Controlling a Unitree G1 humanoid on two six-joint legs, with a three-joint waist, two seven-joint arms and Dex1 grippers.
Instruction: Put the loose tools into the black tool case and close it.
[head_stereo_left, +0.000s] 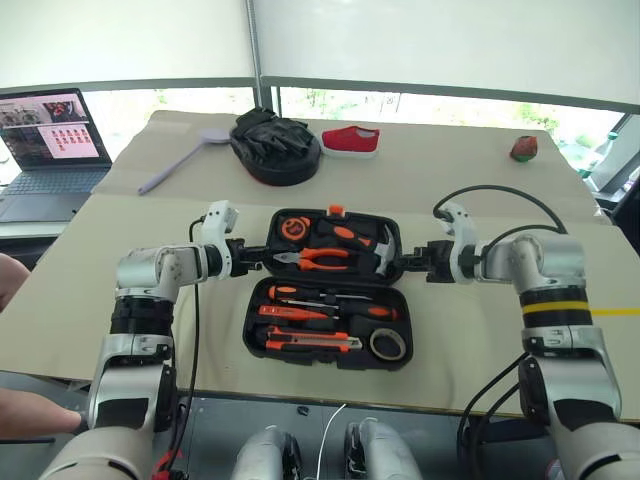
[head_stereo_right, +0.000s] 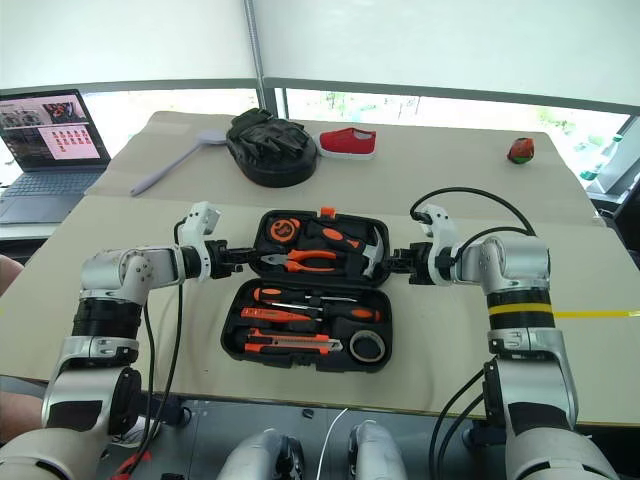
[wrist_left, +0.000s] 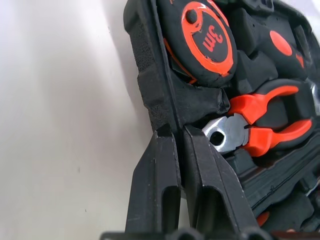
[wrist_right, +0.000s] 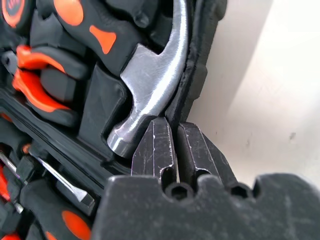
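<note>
A beige tabletop (head_stereo_left: 470, 330) holds an open black plastic tool case (head_stereo_left: 326, 330), round black padded mitt (head_stereo_left: 277, 145), lilac long-handled utensil (head_stereo_left: 180, 160), red shoe (head_stereo_left: 350, 140) and a small red-green object (head_stereo_left: 524, 149).

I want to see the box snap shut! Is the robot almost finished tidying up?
Almost! Done: the loose tools already lie in their slots in the black tool case. In hand: the left fingers and right fingers are each pinched on a side edge of the case's far half. Left: fold that half over, since the case lies open.
</note>
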